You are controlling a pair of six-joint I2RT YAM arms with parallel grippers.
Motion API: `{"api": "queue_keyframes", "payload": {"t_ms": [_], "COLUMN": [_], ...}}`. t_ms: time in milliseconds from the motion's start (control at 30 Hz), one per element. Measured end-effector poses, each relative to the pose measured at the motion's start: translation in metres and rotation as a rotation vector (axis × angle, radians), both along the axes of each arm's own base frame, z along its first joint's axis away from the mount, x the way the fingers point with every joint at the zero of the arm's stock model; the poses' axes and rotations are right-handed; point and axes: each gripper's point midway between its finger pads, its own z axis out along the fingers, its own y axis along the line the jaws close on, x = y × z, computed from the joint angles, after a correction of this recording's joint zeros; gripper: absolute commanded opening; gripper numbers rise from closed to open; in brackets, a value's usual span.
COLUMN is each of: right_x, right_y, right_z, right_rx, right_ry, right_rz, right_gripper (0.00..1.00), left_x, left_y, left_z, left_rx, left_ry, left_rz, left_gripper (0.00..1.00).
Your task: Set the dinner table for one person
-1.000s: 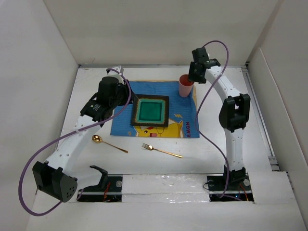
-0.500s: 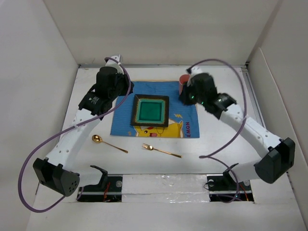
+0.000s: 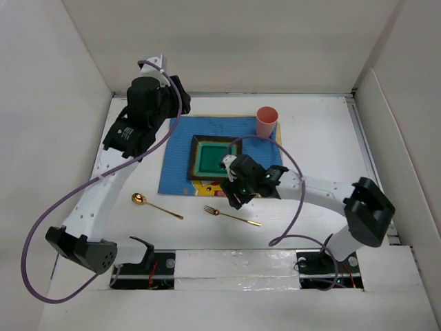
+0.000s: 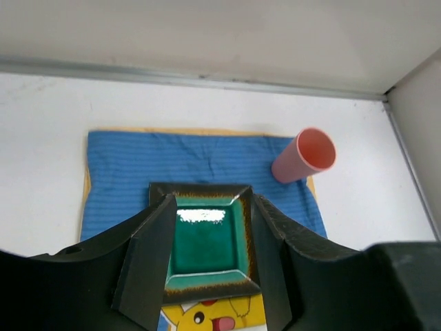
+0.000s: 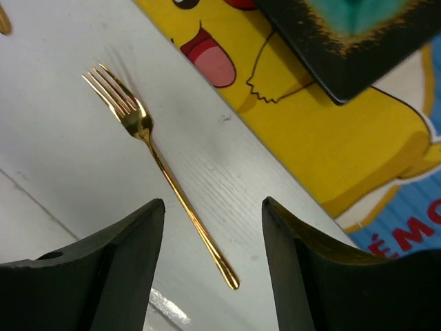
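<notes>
1. While the right gripper (image 5: 212,207) hangs low over the near edge of the blue mat (image 3: 176,169), its two fingers are spread wide with nothing held between them.
2. We see the fork (image 5: 176,183) lying flat on the white dinner table (image 3: 310,138), just off that near edge of the mat (not on the cloth).
3. Its long thin handle runs almost along the mat's near edge, with the prongs toward the mat's left side and the tail toward its right.
4. In the right wrist view, the handle slants through the gap between the fingers, so we think the fork is right below this gripper.
5. The left gripper (image 4: 211,200) is spread too and holds nothing. It sits high over the far part of the mat, so the right arm is much nearer the fork.
6. The plate (image 4: 200,189) sits in the middle of the mat, the cup (image 3: 267,123) at its far right corner, and the spoon (image 3: 160,209) off its near left corner.
7. We think the fingers must drop down and turn a little, so they squeeze across the handle.
</notes>
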Motion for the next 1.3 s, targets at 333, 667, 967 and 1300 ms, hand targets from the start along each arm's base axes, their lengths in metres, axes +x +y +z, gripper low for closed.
{"api": "queue_keyframes", "payload": {"t_ms": [333, 667, 967, 1300], "right_x": [-0.036, -0.021, -0.025, 0.014], "right_y": [0.021, 0.03, 0.05, 0.133], "right_z": [-0.059, -0.073, -0.071, 0.038], "right_rx": [-0.17, -0.245, -0.251, -0.026], "right_ry": [0.051, -0.029, -0.062, -0.079], "right_rz": [0.158, 0.12, 0.085, -0.079], "right_gripper": [0.56, 0.34, 0.0, 0.0], "left_x": [-0.015, -0.026, -0.033, -0.045], "left_y": [0.016, 0.024, 0.027, 0.031], "left_z": [0.037, 0.024, 0.02, 0.024], "left_rx": [-0.008, 0.013, 0.019, 0.008], "left_ry": [-0.083, -0.051, -0.037, -0.035], "left_rz": [0.036, 0.053, 0.054, 0.051], "left_gripper": [0.46, 0.46, 0.46, 0.39]}}
